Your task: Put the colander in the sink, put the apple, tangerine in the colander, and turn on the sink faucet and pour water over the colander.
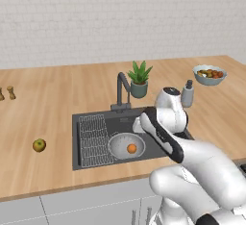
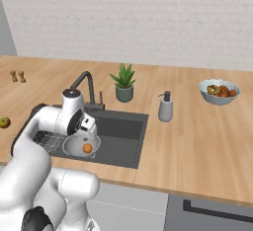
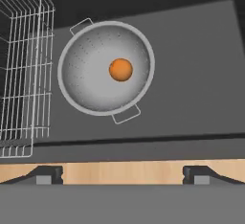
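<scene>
The pale perforated colander (image 3: 106, 67) stands in the dark sink (image 3: 191, 74), and the tangerine (image 3: 120, 69) lies in its middle. My gripper (image 3: 122, 175) hangs open and empty above the sink's front edge, looking straight down onto the colander. From the left base view the colander (image 1: 126, 145) with the tangerine (image 1: 131, 148) sits right of the rack. The yellow-green apple (image 1: 39, 145) rests on the wooden counter left of the sink, well away from my hand. The dark gooseneck sink faucet (image 1: 121, 89) rises behind the basin; no water shows.
A wire grid rack (image 1: 92, 140) fills the sink's left part. Behind the sink stand a potted plant (image 1: 139, 81) and a grey soap dispenser (image 1: 187, 94). A blue-grey fruit bowl (image 1: 209, 74) sits far right; two small shakers (image 1: 10, 93) far left.
</scene>
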